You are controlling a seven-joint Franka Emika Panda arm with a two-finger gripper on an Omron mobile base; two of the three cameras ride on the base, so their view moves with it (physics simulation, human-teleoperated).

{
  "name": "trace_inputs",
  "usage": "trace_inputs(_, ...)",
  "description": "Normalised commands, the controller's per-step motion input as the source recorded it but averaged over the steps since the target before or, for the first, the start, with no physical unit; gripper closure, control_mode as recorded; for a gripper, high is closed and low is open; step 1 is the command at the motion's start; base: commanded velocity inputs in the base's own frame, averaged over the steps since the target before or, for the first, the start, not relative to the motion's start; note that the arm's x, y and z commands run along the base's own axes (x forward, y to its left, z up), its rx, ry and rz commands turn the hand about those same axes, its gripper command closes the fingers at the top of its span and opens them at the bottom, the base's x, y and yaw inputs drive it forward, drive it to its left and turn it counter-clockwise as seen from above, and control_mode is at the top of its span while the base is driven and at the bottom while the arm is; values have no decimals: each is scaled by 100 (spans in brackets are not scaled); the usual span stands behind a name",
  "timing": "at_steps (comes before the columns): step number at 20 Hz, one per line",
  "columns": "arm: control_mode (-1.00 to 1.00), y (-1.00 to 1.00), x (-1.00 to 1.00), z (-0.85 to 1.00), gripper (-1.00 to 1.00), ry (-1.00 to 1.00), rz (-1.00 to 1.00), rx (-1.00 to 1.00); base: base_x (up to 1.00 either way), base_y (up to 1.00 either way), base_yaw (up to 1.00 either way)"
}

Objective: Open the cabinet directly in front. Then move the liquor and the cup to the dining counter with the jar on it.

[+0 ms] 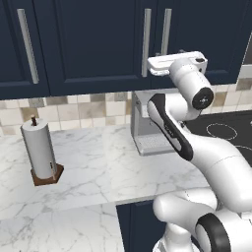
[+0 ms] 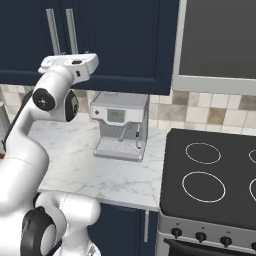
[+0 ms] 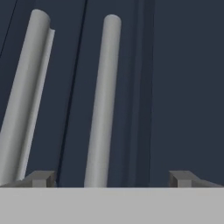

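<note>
The claw (image 3: 109, 178) is spread wide and holds nothing, its two grey fingertips (image 3: 41, 178) raised close in front of the cabinet (image 1: 93, 44), whose two navy doors are shut. Between the fingertips rises one long silver bar handle (image 3: 103, 105), with the other door's handle (image 3: 24, 96) just beside it, over one fingertip. Below the cabinet, on the marble worktop (image 1: 93, 162), stand a silver coffee machine (image 2: 120, 125) and, well apart, a paper towel roll (image 1: 40, 150).
</note>
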Motion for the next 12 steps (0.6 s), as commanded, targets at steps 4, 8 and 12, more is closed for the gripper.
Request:
trace_inputs(4,-100,19,24,0,-100,0,0,0,0,0,0)
trace_inputs(8,-100,0,29,0,-100,0,0,0,0,0,0)
trace_inputs(12,-100,0,51,0,-100,1,0,0,0,0,0)
